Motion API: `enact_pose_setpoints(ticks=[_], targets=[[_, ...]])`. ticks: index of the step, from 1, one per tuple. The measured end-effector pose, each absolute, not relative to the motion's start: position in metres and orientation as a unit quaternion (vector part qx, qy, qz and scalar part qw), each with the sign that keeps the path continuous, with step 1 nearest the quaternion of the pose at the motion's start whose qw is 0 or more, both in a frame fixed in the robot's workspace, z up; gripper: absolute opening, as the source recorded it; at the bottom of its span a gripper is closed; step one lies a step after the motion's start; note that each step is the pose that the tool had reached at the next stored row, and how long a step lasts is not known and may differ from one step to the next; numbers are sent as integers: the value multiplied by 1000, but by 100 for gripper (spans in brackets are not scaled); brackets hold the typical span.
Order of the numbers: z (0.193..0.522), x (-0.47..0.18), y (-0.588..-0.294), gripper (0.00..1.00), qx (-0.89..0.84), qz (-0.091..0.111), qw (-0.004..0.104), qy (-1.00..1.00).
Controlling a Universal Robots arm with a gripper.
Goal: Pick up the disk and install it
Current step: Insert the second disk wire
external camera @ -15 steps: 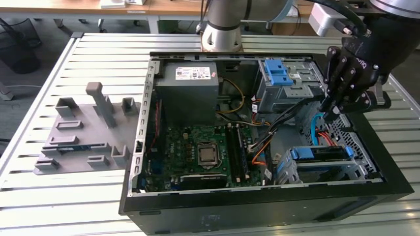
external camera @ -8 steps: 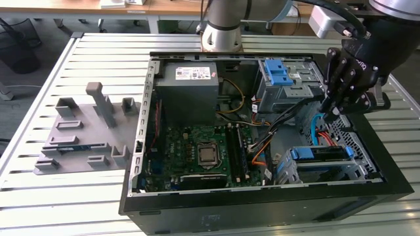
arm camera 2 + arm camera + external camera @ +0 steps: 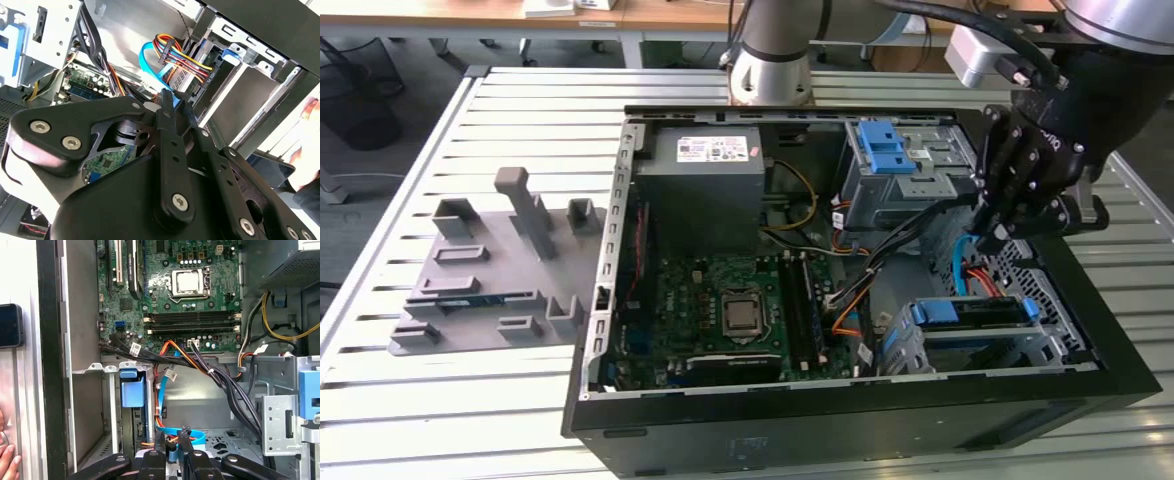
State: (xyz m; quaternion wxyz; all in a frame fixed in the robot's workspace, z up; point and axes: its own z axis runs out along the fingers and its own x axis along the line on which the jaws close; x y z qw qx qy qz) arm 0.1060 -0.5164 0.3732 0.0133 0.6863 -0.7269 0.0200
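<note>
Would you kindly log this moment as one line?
gripper: inside open case, above blue cable | disk: seated in its bay | fingers: part open, holding nothing

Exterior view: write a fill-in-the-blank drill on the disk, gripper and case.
1. The bracket around the disk is ___.
2. The gripper hangs over the case on the exterior view's ___.
3. The grey fixture lies outside the case, on the exterior view's ___.
Missing: blue; right; left.

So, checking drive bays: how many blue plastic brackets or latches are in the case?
2. A light-blue latch on the cage beside the power supply; a blue bracket frames the disk in the corner bay. More may be hidden.
</note>
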Motion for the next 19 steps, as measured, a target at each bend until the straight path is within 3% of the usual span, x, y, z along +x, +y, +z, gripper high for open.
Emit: enact_pose_setpoints(ticks=[4, 7, 12, 19], targets=[[370, 106, -516, 25, 686, 23, 16, -727], [369, 106, -517, 16, 686, 23, 16, -727], [368, 106, -517, 16, 686, -6, -11, -727], [363, 106, -523, 16, 688, -7, -12, -725]])
